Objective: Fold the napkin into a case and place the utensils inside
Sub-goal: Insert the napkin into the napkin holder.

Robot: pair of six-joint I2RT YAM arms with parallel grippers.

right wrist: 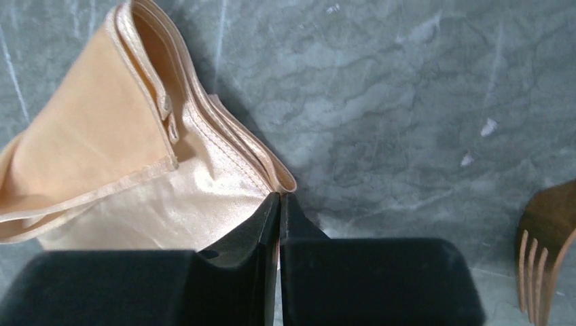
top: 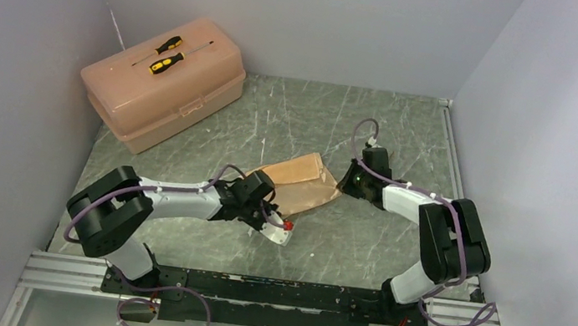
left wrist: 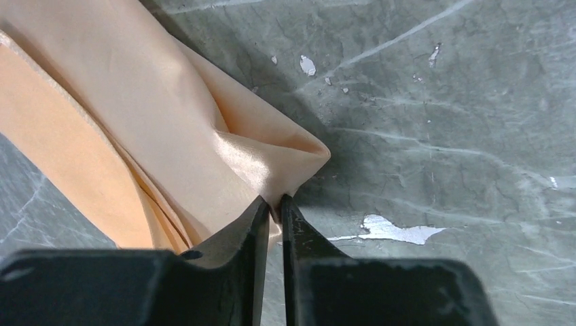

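The peach-tan satin napkin (top: pixel 300 180) lies folded in several layers on the grey marbled table (top: pixel 374 132), between my two arms. My left gripper (top: pixel 270 205) is at its near left corner. In the left wrist view this gripper (left wrist: pixel 275 204) is shut on a puckered corner of the napkin (left wrist: pixel 170 136). My right gripper (top: pixel 342 187) is at the napkin's right end. In the right wrist view it (right wrist: pixel 280 197) is shut on the stacked hemmed corner of the napkin (right wrist: pixel 102 149). One of the utensils, a golden-brown fork (right wrist: pixel 543 268), lies on the table at that view's lower right edge.
A pink plastic toolbox (top: pixel 162 91) stands at the back left with two yellow-and-black screwdrivers (top: pixel 166 55) on its lid. Grey walls close in the left, back and right sides. A metal rail (top: pixel 269 291) runs along the near edge.
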